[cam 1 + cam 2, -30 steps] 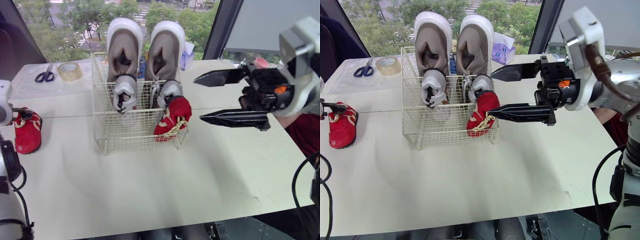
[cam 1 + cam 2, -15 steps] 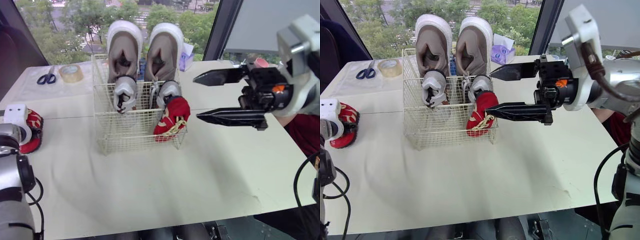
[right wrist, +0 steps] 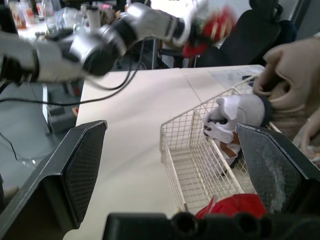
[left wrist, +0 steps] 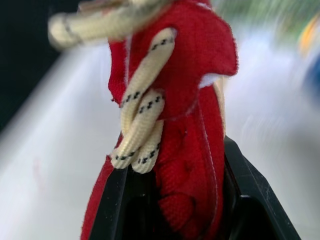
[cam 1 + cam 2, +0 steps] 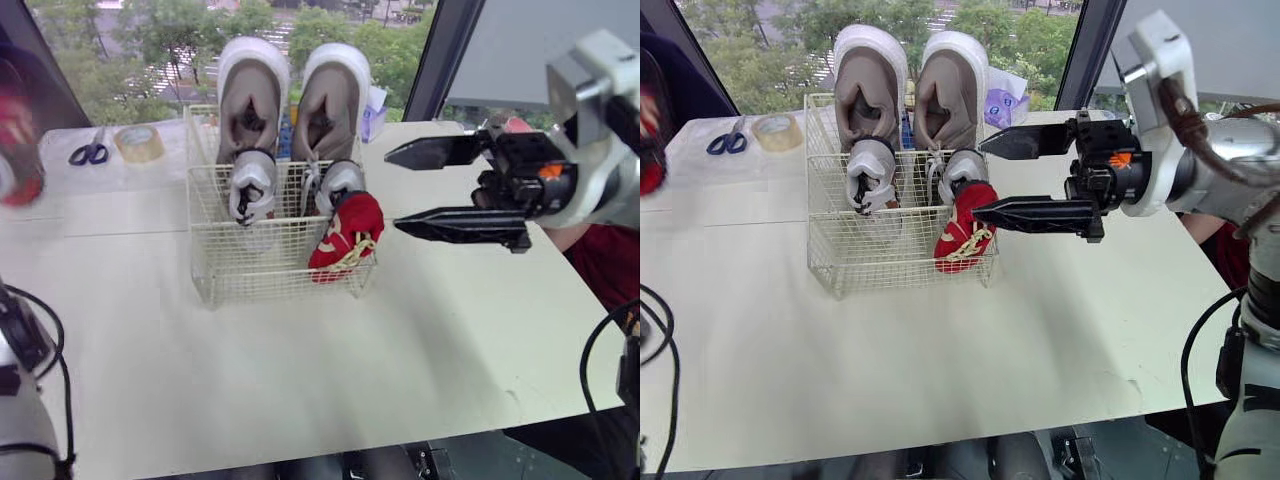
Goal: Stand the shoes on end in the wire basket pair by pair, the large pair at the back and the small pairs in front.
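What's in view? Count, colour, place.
wire basket: 1, white, table centre
large shoes: 2, beige, on end at basket's back
small grey shoes: 2, grey, in basket ahead of them
red shoe: 1, red, basket's front right corner
second red shoe: 1, red, held up at left
scissors: 1, blue-handled, table's far left
tape roll: 1, tan, beside scissors
tissue pack: 1, purple-white, behind basket
table: 1, white
left pincer: shut on second red shoe
right pincer: open, right of basket

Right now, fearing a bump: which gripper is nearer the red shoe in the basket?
Right gripper: open beside the red shoe; left gripper, holding the other red shoe, far left.
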